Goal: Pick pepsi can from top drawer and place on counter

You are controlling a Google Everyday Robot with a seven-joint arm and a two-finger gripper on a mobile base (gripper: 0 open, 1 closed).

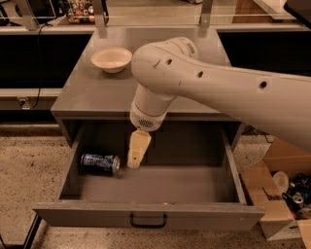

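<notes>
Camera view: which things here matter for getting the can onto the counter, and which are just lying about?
Job: can lying in the open drawer; counter; hand, in the drawer beside the can.
Lying about: bowl on the counter; cardboard box.

A: Quick, what off-task stuff is on my feed?
B: I see a beige bowl, upright, back left. An open cardboard box sits bottom right on the speckled floor. It has junk inside, and I make out a clear cup.
A: Behind?
B: One metal post, another to its right. There's small colourful clutter top left, too small to name. A dark cable drops down the left side.
A: Gripper?
B: The gripper is low centre, nearer me than the bowl and well left of the box.
</notes>
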